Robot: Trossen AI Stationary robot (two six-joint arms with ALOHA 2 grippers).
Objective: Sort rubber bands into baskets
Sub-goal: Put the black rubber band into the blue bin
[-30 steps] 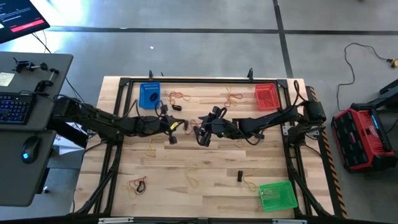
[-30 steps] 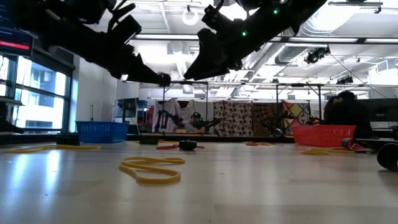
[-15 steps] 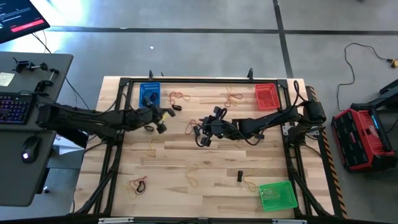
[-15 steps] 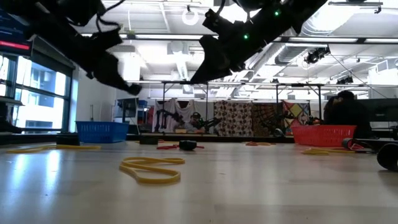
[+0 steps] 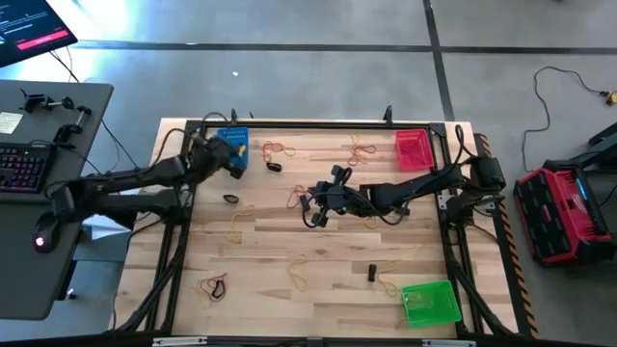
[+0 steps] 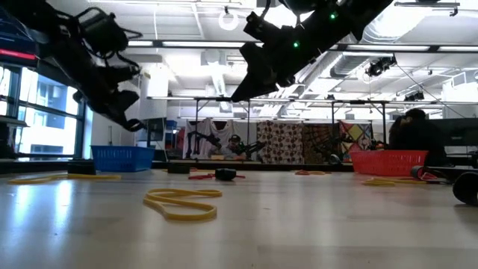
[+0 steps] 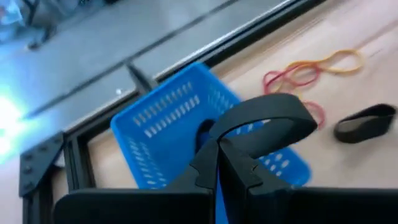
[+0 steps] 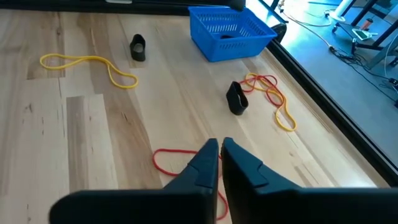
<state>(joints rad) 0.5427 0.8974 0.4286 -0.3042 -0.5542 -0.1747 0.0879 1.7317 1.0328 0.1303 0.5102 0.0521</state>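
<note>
The left gripper [image 7: 217, 149] pinches a black rubber band [image 7: 264, 118] right above the blue basket [image 5: 231, 146]. The right gripper [image 8: 219, 149] is pressed together over a red rubber band [image 8: 171, 163] in the middle of the table [image 5: 328, 260]

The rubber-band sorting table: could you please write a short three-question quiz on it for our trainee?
1. True or false: the left gripper holds a black rubber band above the blue basket.
2. Which basket stands farthest from the blue one? A) red B) blue C) green
3. What colour is the band lying at the right gripper's fingertips?

Key:
1. True.
2. C, the green basket.
3. Red: the red band.
</note>
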